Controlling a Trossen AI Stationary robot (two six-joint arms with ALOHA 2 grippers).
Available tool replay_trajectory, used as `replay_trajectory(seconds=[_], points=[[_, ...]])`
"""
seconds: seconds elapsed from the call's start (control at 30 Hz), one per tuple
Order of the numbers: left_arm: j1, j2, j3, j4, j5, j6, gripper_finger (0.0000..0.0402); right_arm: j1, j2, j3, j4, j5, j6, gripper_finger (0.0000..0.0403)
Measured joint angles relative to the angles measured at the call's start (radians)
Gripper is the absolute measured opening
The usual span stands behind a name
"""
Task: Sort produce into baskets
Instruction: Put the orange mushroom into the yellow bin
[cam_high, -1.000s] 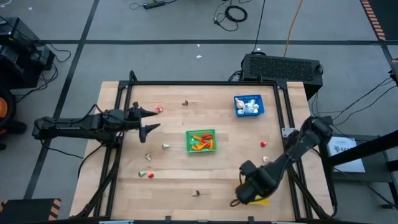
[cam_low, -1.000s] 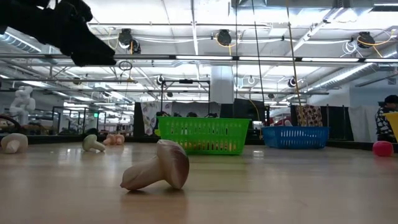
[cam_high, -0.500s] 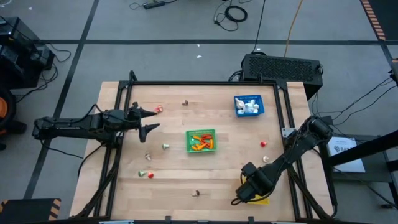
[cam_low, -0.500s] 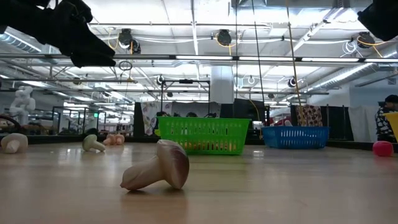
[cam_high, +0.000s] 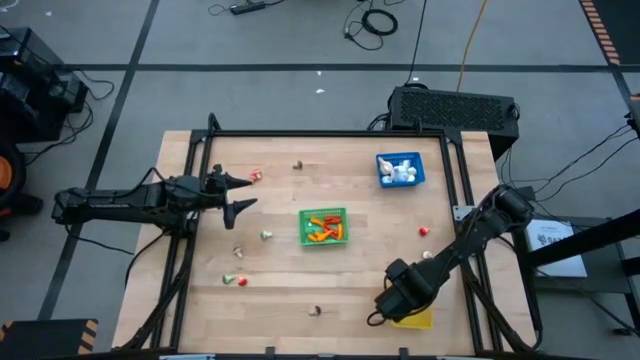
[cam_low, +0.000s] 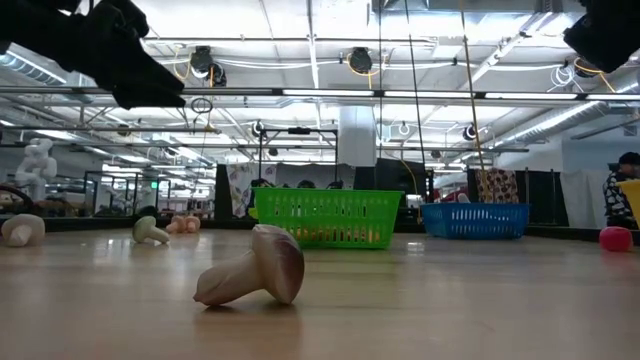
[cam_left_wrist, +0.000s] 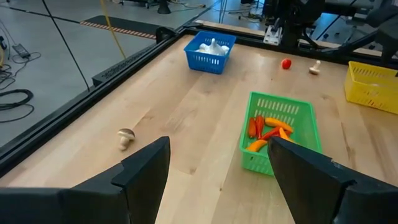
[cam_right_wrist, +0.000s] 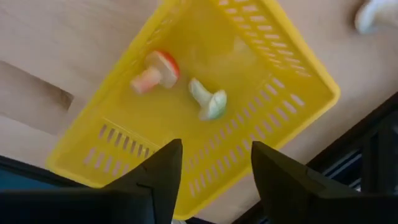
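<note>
1. Since a second ago, the right gripper (cam_high: 384, 309) has lowered over the yellow basket (cam_high: 415, 318), fingers apart, empty; two mushroom pieces (cam_right_wrist: 208, 98) lie inside.
2. Left gripper (cam_high: 237, 193) hovers, fingers apart.
3. Green basket (cam_high: 323, 227) and blue basket (cam_high: 400, 169) are part-filled.
4. Several pieces, including a brown mushroom (cam_low: 254, 267), remain scattered on the desk (cam_high: 330, 290).

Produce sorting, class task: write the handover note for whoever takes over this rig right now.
Right gripper: open, empty, above the yellow basket at the table's near right edge; two mushroom pieces lie inside.
Left gripper: open, empty, waiting over the table's left side.
Done: green basket holds orange and red pieces; blue basket holds white ones.
Left: several loose pieces on the table, including a red piece and a brown mushroom.
</note>
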Motion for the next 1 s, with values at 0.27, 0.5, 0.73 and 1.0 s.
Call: replay_trajectory(seconds=[0.27, 0.5, 0.73, 1.0], points=[[0.000, 0.039, -0.005, -0.088, -0.060, -0.008, 0.0279, -0.060, 0.000, 0.109, -0.023, 0.169, -0.151, 0.0174], [0.066, 0.150, -0.028, -0.080, -0.207, -0.110, 0.0279, -0.147, 0.000, 0.255, 0.002, 0.541, -0.376, 0.0161], [0.234, 0.317, -0.028, -0.073, -0.218, -0.199, 0.0279, -0.248, 0.000, 0.283, 0.131, 0.603, -0.571, 0.0153], [0.328, 0.518, -0.041, 0.026, -0.203, -0.199, 0.0279, -0.292, 0.000, 0.283, 0.179, 0.582, -0.696, 0.0148]])
